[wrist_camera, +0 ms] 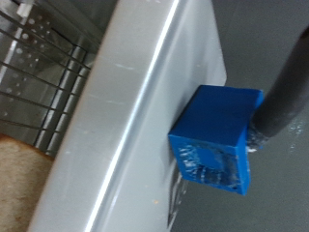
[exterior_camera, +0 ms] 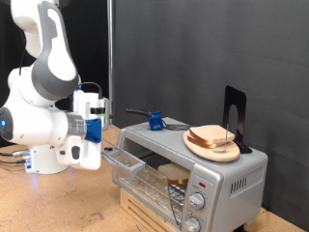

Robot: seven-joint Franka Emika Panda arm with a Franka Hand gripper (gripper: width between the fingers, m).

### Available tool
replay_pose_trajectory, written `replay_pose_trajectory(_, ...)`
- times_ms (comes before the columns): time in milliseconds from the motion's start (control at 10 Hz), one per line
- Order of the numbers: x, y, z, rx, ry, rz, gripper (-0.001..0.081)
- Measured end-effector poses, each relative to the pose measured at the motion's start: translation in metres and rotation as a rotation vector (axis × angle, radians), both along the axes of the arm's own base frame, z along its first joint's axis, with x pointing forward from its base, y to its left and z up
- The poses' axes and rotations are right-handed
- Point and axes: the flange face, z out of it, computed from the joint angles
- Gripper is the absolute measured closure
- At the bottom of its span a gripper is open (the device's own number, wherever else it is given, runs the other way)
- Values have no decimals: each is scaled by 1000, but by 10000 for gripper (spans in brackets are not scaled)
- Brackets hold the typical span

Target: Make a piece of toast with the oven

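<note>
The silver oven [exterior_camera: 227, 179] stands on a wooden box at the exterior view's lower right. Its glass door [exterior_camera: 135, 169] hangs part-way open towards the exterior view's left. A tan slice of toast [exterior_camera: 174, 174] lies on the wire rack inside. My gripper [exterior_camera: 103, 145] hovers right by the door's upper edge at the oven's left end, and I see nothing between its fingers. The wrist view shows no fingers, but shows the oven's metal top [wrist_camera: 145, 106], the wire rack [wrist_camera: 39, 68] and the blue block on its dark handle.
A round wooden plate [exterior_camera: 228, 155] with stacked bread slices [exterior_camera: 210, 137] sits on the oven's top, with a black stand [exterior_camera: 235, 111] behind it. A blue block [exterior_camera: 154, 121] [wrist_camera: 214, 135] on a dark handle lies on the oven's back left. Knobs [exterior_camera: 198, 201] are on the oven's front right.
</note>
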Motion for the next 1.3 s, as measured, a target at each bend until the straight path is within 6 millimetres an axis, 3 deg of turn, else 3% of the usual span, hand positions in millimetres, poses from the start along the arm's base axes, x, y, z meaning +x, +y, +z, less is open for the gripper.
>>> replay_pose_trajectory(200,2,9,-2,15,1,-2,-2)
replay_pose_trajectory(500,15,51,6,43,-40,41,-2)
replay_pose_trajectory(800,14,71,9,41,-49,61,-2)
replay_pose_trajectory(1000,5,68,10,29,-57,56,-2)
replay_pose_trajectory(1300,-19,38,7,-4,-81,23,-2)
